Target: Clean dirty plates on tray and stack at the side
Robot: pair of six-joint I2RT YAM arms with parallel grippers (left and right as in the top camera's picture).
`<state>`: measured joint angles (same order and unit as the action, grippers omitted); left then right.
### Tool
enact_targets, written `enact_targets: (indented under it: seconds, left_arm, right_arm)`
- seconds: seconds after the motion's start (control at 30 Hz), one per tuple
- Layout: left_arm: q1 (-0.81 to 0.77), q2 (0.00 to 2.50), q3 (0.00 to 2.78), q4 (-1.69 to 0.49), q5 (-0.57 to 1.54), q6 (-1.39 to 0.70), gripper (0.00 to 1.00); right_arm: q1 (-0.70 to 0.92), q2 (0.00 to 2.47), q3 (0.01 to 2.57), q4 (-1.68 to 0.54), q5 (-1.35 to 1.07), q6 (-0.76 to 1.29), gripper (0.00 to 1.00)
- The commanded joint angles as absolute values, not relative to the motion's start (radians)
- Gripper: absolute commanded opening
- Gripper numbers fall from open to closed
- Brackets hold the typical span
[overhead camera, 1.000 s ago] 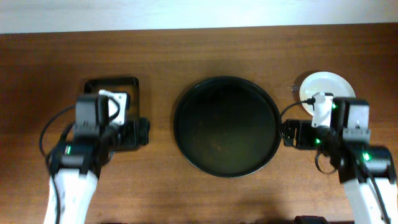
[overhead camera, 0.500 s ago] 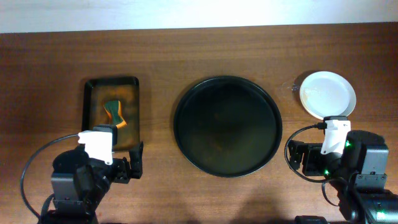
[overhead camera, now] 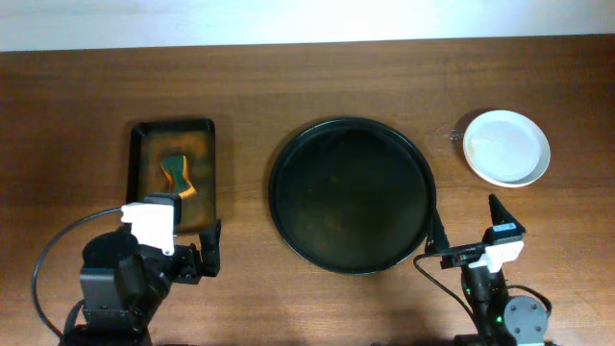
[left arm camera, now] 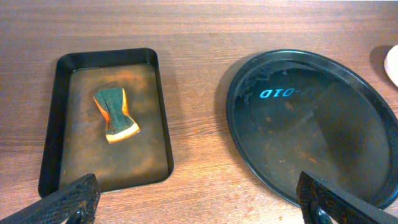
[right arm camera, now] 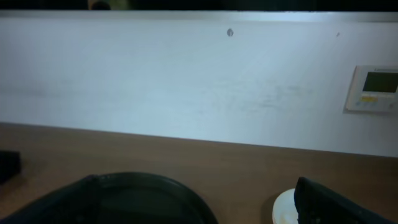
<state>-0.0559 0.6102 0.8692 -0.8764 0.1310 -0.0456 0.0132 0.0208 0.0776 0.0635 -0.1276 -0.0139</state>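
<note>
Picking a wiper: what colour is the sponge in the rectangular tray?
Dark green sponge with orange edges; clearest in left wrist view.

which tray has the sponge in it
The smaller rectangular tray, left of the round black tray. A green and orange sponge lies in it; the round one holds no sponge.

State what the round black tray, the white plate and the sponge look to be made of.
Round black tray: likely metal or hard plastic, glossy; it mirrors a bluish light. White plate: glazed ceramic or melamine by its smooth sheen. Sponge: soft orange foam with a dark green scouring layer, bent out of shape.
</note>
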Motion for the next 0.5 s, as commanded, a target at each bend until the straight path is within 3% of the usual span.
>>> enact_targets:
  seconds: [0.0,0.1,0.47]
  left_arm:
    - [-0.054,0.606,0.865,-0.876,0.127,-0.033,0.99]
    - [-0.054,0.606,0.865,-0.876,0.127,-0.033,0.99]
    - [-0.054,0.606,0.865,-0.876,0.127,-0.033,0.99]
  right_arm:
    - [0.019,0.003,0.013,0.094,-0.110,-0.079,0.99]
    - [0.020,0.003,0.006,-0.072,-0.092,-0.101,0.99]
    - [0.020,0.004,0.006,-0.072,-0.093,-0.100,0.99]
